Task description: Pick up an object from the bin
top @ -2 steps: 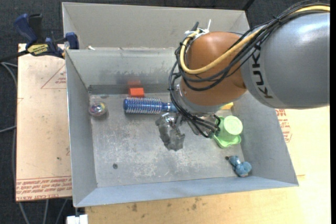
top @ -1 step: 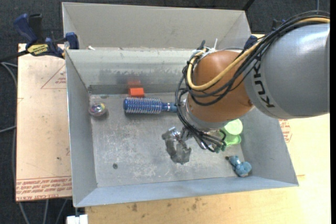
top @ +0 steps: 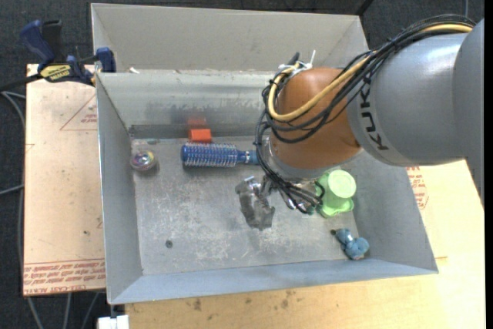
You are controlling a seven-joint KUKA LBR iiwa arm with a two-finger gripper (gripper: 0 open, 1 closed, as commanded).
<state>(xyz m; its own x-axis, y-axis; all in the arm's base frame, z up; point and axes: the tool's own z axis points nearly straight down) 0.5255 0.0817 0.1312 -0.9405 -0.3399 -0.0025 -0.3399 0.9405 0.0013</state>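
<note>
Pincer (top: 258, 210) low over bare centre floor of grey metal bin (top: 192, 243); wide or narrow, cannot tell. Nearest: light-green plastic cup-shaped piece (top: 339, 193) just right, blue bristled cylindrical brush (top: 212, 156) up-left. Small orange block (top: 199, 135), clear glittery ball (top: 142, 159), small blue figure (top: 354, 246) farther off.

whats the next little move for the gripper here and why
Probably a short shift up and left in the view, to get over the blue bristle brush. The gripper sits over bare bin floor with nothing beneath it, and the brush's handle end looks like the nearest thing to it.
</note>
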